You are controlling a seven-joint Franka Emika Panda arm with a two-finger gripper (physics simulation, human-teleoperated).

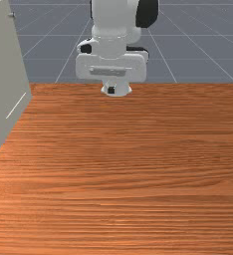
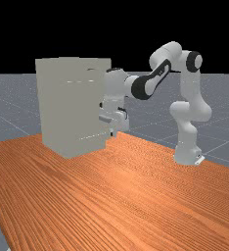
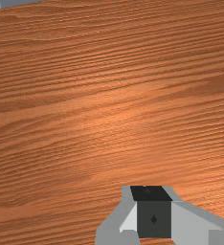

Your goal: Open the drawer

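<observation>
In the front view my gripper [image 1: 111, 90] hangs beyond the table's far edge area, to the right of the tall grey cabinet [image 1: 6, 74]. The far view has the gripper [image 2: 111, 133] low beside the cabinet [image 2: 70, 108], close to its right side; I cannot tell whether they touch. The fingertips of the gripper [image 3: 153, 210] meet in the wrist view with nothing between them, so it is shut. A small knob-like part [image 1: 11, 15] stands out near the cabinet's top in the front view. The drawer's outline cannot be made out; a thin light line runs low on the cabinet.
The wooden table [image 1: 138, 174] spreads below and in front of the hand. In the far view the cabinet stands on the table [image 2: 121, 196] left of the arm, with the arm's base [image 2: 186, 154] to the right. The wrist view looks onto bare wood [image 3: 104, 105].
</observation>
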